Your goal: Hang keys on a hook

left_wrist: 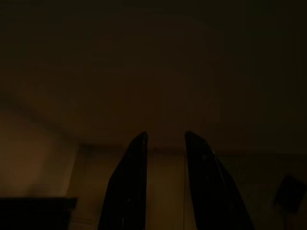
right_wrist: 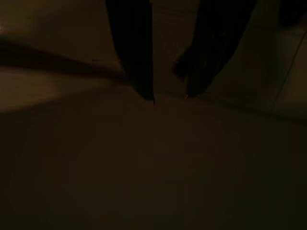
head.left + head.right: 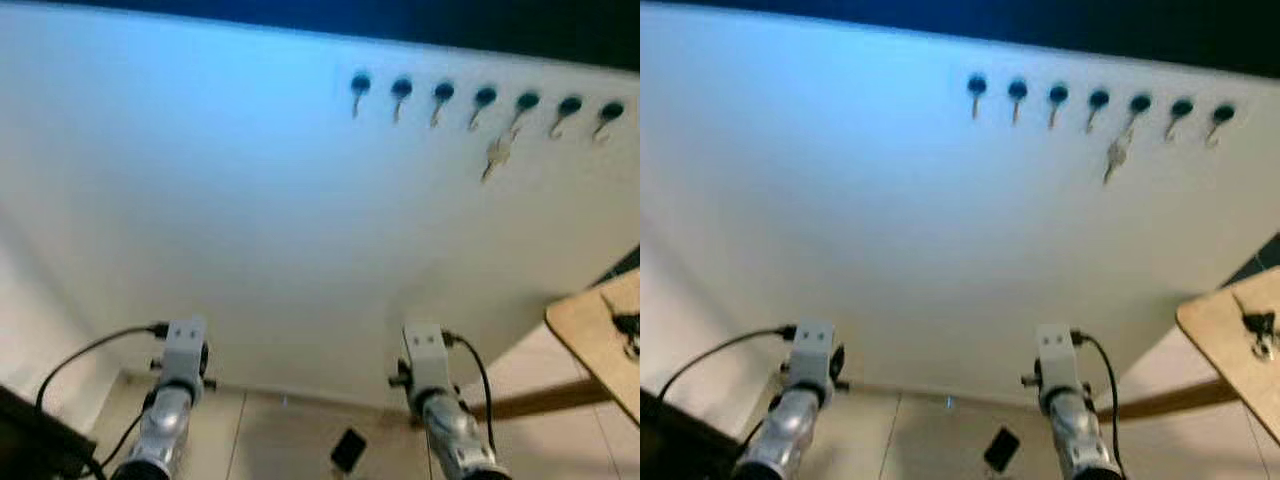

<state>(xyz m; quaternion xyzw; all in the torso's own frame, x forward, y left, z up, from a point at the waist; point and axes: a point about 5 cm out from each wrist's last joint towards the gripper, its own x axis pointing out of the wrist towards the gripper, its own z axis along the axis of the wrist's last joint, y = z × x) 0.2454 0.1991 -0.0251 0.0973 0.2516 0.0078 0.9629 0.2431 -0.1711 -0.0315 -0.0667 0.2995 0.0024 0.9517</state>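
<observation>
White wall (image 3: 250, 200) with row of 7 dark hooks (image 3: 485, 97); a silver key (image 3: 495, 155) hangs from the 5th hook from left. More keys (image 3: 627, 325) lie on wooden table (image 3: 585, 325) at right. Both arms hang low; left gripper (image 1: 165, 136) and right gripper (image 2: 168, 98) empty, fingers parted with a narrow gap, wrist views very dark

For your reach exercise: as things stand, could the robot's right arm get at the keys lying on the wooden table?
Probably yes: the right arm hangs low by the wall, and the keys lie nearby, off to its right on the wooden table. Nothing blocks the way.
</observation>
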